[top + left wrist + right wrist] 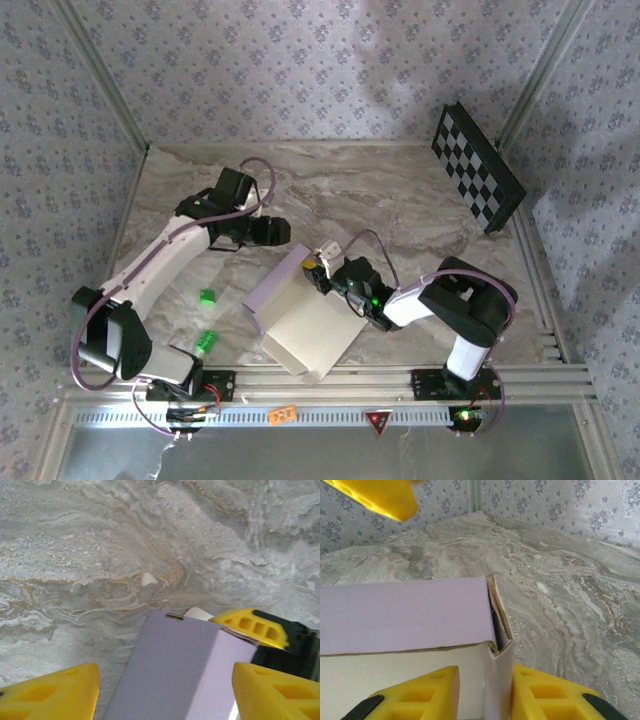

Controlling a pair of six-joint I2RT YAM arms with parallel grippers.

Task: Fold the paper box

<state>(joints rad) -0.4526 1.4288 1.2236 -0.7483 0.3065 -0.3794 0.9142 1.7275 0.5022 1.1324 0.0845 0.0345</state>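
1. The table has a grey-and-tan marbled top with swirling veins. A small white fleck lies on it just beyond the box.
2. Walls papered in a grey floral print close in three sides, and slanting metal posts stand at the back corners.
3. A black-and-white checkerboard panel leans at the right rear.
4. Ribbed aluminium rails run along the near edge and carry both arm bases.
5. Two small green pieces lie near the left arm.
6. The paper box sits near the middle front, between the arms. Its lavender face is up and a cream panel spreads toward the rails.
7. The right gripper straddles an upright side wall of the box at its corner.
8. The left gripper is released, its yellow fingers spread wide over the far lavender end and clear of the card.
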